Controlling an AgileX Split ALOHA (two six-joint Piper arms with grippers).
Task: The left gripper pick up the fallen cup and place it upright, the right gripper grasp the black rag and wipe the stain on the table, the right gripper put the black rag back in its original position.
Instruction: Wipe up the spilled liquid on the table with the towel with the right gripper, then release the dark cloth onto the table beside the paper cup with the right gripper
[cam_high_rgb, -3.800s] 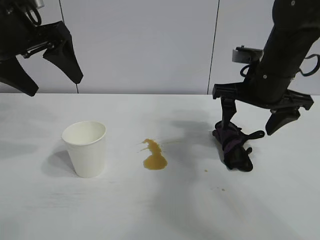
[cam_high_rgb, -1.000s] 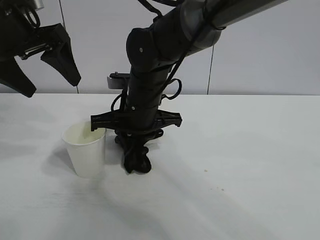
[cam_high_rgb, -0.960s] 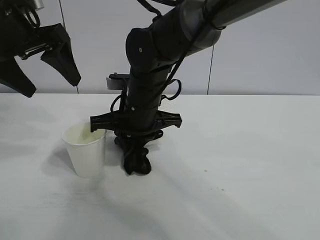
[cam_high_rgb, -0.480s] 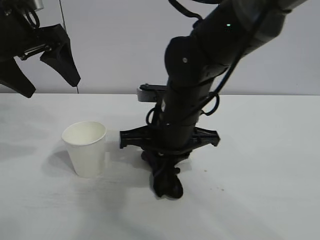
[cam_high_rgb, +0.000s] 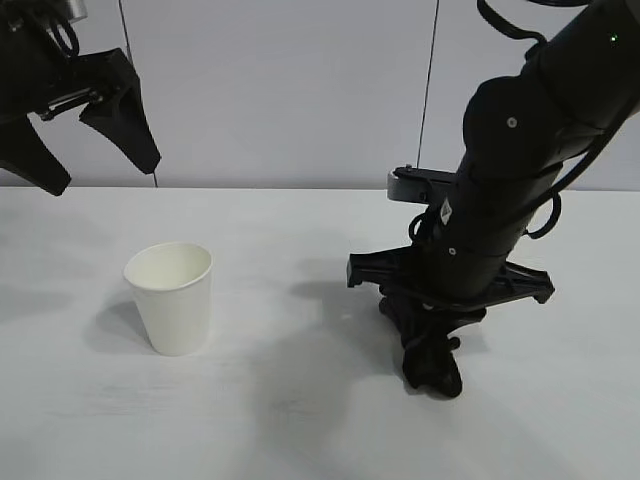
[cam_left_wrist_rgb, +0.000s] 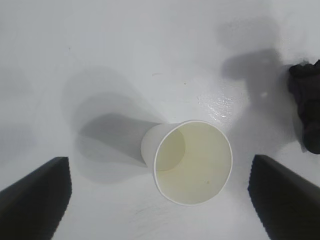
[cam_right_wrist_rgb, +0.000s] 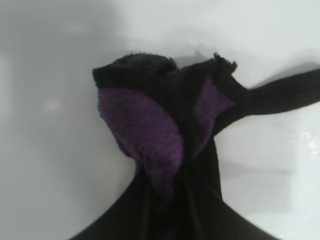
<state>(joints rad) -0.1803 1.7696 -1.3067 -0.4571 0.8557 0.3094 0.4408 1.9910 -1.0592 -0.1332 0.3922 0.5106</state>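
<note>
The white paper cup (cam_high_rgb: 170, 297) stands upright on the left of the table (cam_high_rgb: 300, 430). My left gripper (cam_high_rgb: 105, 175) hangs open high above and behind it; in the left wrist view the cup (cam_left_wrist_rgb: 192, 162) sits below, between its wide-spread fingers (cam_left_wrist_rgb: 35, 200). My right gripper (cam_high_rgb: 428, 345) points straight down right of centre, shut on the black rag (cam_high_rgb: 435, 375), whose lower end touches the table. The right wrist view shows the rag (cam_right_wrist_rgb: 150, 130) bunched with purple folds, its loop trailing sideways, held by the gripper (cam_right_wrist_rgb: 175, 220). The stain does not show in any view.
A grey panelled wall (cam_high_rgb: 300, 90) runs behind the table's far edge. The right arm's shadow falls on the tabletop between the cup and the rag. The rag also shows at the edge of the left wrist view (cam_left_wrist_rgb: 306, 110).
The right arm has dragged the rag along the table from beside the cup to right of centre. The brown stain seen earlier no longer shows. The left arm has stayed still.
</note>
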